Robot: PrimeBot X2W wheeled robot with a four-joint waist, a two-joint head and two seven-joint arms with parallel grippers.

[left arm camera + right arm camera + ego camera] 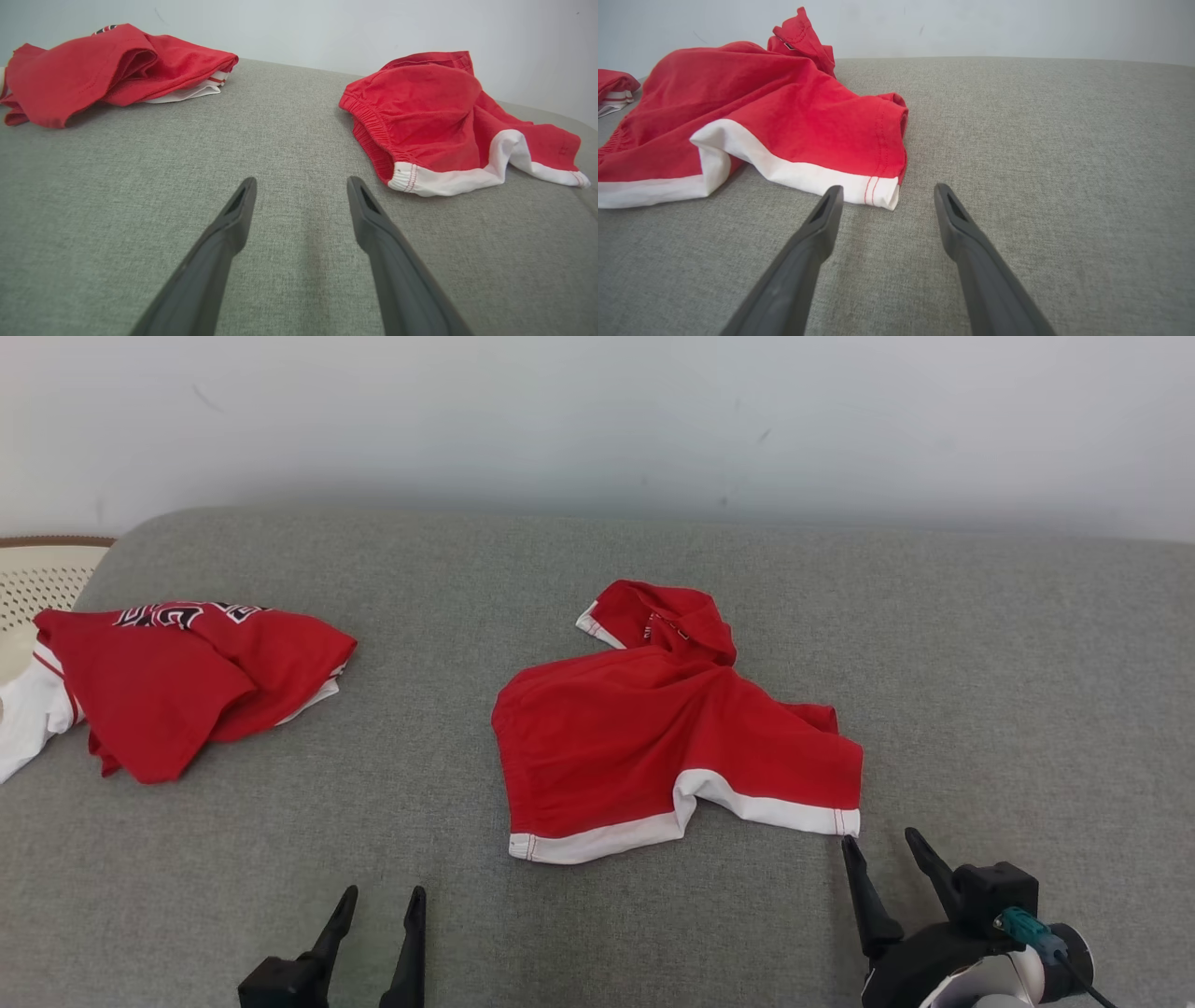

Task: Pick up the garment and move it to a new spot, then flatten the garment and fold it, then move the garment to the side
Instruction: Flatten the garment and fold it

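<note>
The garment (644,737) is a pair of red shorts with white hems, lying crumpled at the middle of the grey cushion (560,579). My left gripper (383,896) stands open at the lower left, short of the shorts' near left corner; the left wrist view has the garment (430,121) ahead and to the right of its open fingers (233,219). My right gripper (882,845) is open just below the garment's right white hem corner. In the right wrist view that corner (878,189) lies just beyond my right gripper (887,191), with nothing between the fingers.
A second red and white garment with lettering (177,681) lies bunched at the cushion's left end, also seen as the red pile (107,65) in the left wrist view. A cream perforated basket (37,579) stands beyond the left edge. A pale wall (597,411) runs behind.
</note>
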